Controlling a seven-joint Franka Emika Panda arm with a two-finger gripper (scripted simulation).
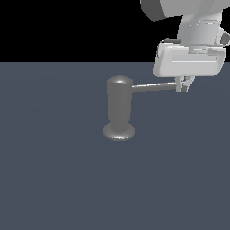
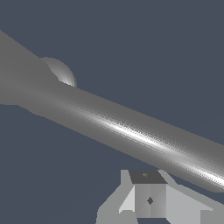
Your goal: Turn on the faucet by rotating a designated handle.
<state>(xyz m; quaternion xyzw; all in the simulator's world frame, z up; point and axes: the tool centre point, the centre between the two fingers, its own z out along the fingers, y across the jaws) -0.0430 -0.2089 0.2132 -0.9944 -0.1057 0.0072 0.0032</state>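
The faucet (image 1: 119, 107) is a dull grey upright cylinder on a round flared base, near the middle of the floor. Its handle (image 1: 155, 86), a slim grey rod, juts from the cylinder's top toward the exterior view's right. My white gripper (image 1: 184, 85) hangs at the rod's outer tip with its fingers pressed together, and nothing is held between them. In the wrist view the handle (image 2: 131, 131) crosses the picture as a thick shiny bar, close beside the closed fingertips (image 2: 149, 197). I cannot tell whether they touch the rod. The faucet (image 2: 17, 83) shows at the bar's far end.
The faucet stands on a flat dark blue-grey floor (image 1: 54, 179). The white arm and wrist (image 1: 197, 31) come down from the upper part of the exterior view's right. Nothing else shows in either view.
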